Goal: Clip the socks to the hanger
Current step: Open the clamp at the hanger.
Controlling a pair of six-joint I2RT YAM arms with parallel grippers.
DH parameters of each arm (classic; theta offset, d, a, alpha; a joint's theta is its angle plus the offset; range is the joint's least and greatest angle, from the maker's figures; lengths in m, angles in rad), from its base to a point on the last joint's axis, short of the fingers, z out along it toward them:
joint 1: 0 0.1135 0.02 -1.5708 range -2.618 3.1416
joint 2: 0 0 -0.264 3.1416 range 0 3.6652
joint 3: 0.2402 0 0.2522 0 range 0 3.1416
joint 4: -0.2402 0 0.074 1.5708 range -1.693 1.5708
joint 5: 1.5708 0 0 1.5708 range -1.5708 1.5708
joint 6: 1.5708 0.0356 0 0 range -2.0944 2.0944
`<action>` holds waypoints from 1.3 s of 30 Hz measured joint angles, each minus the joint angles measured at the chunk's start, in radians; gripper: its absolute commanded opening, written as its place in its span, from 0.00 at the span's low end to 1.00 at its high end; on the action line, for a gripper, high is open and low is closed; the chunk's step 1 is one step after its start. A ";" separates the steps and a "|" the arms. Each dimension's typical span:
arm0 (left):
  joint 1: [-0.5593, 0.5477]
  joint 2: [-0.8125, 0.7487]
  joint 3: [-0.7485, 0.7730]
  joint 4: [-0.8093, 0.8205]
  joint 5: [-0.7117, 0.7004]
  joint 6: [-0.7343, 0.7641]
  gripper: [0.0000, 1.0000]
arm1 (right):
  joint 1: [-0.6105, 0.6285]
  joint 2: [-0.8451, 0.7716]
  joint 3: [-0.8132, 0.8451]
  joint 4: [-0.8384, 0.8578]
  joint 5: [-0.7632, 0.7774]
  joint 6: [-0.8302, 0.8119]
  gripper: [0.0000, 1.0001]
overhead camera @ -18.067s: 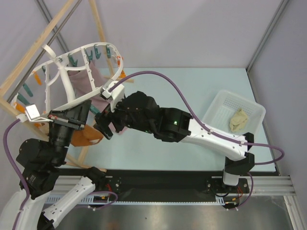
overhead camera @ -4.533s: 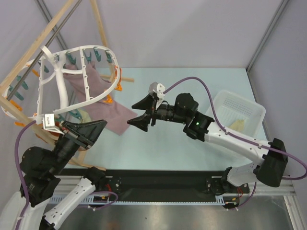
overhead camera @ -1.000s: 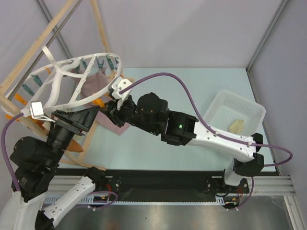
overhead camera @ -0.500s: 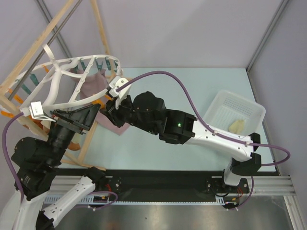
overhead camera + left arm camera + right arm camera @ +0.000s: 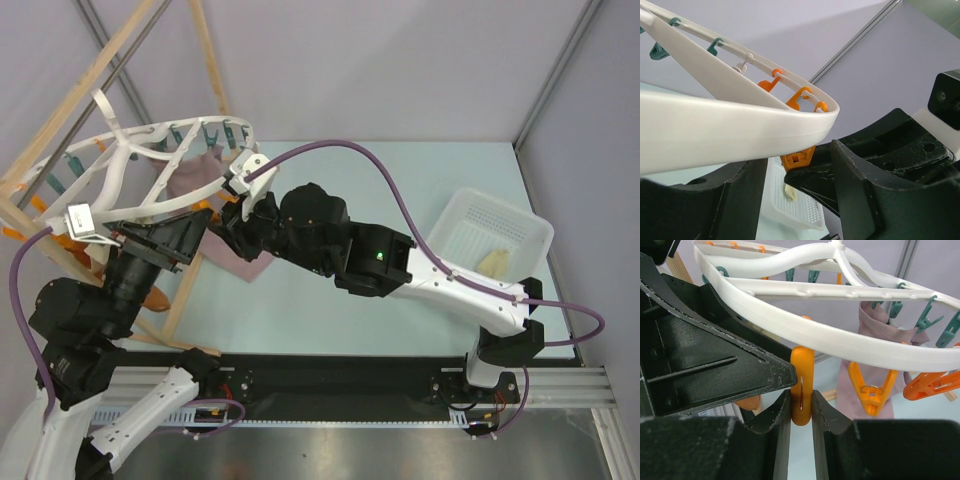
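The right end effector (image 5: 801, 404) is pinched narrow on an orange clothes-peg (image 5: 802, 365) hanging from the rim of the white oval hanger (image 5: 850, 346); both black fingers press flat against the peg's sides. Just beside it on the same rim hang two more orange pegs (image 5: 871, 390), and teal pegs (image 5: 927, 315) line the far side. A mauve-pink cloth (image 5: 872, 327) hangs from the hanger behind them.

The left end effector (image 5: 799, 165) sits under the near end of the hanger's rim, and its fingers (image 5: 865, 200) stand apart with the rim crossing over them. They do not clamp the rim.

From above, the hanger is tilted at the left of the table (image 5: 400, 180), against a wooden rack (image 5: 207, 50). One cream-yellow sock (image 5: 493, 262) lies well apart from it, in the white perforated basket (image 5: 478, 222) at the right. No print on the arms is sharp enough to read.
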 measured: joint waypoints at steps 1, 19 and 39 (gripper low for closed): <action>0.000 0.003 0.000 0.002 0.000 0.001 0.57 | 0.000 0.000 0.000 -0.001 0.000 0.000 0.00; 0.000 0.032 0.012 0.010 -0.035 0.028 0.31 | 0.018 0.035 0.051 -0.021 0.045 0.000 0.00; 0.000 0.056 0.012 0.008 -0.048 0.031 0.00 | 0.039 -0.256 -0.308 -0.079 0.220 0.085 0.90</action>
